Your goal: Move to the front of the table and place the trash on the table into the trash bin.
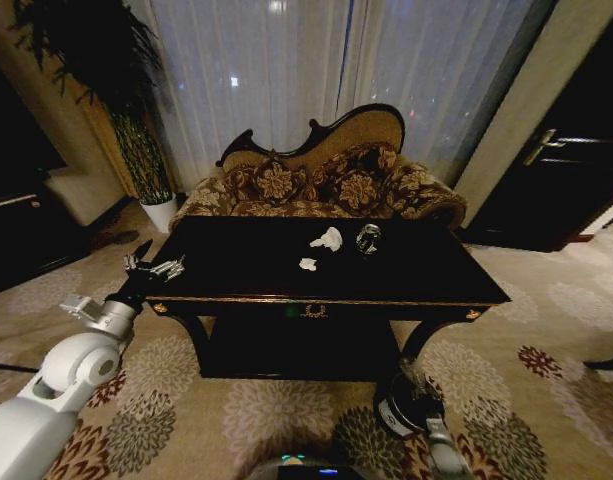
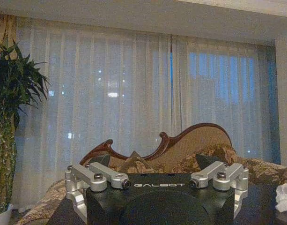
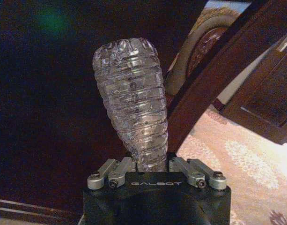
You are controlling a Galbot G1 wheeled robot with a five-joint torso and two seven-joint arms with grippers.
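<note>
Trash on the table (image 1: pixel 236 262): two paper wads (image 1: pixel 327 238) and a small can (image 1: pixel 368 238) sit mid-top, toward the sofa-side edge. My right gripper (image 3: pixel 151 165), stamped GALBOT, clamps a clear ribbed bottle (image 3: pixel 133 98) below the front edge, beside the right leg above the trash bin (image 1: pixel 408 405). My left gripper (image 1: pixel 152 267) hovers spread open off the table's left front corner, open carpet (image 1: pixel 546 340) around.

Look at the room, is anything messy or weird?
Yes. Crumpled paper and a small can litter the shiny table. The right gripper down by the table leg holds a squashed plastic bottle. The left gripper waits at the table's corner.
</note>
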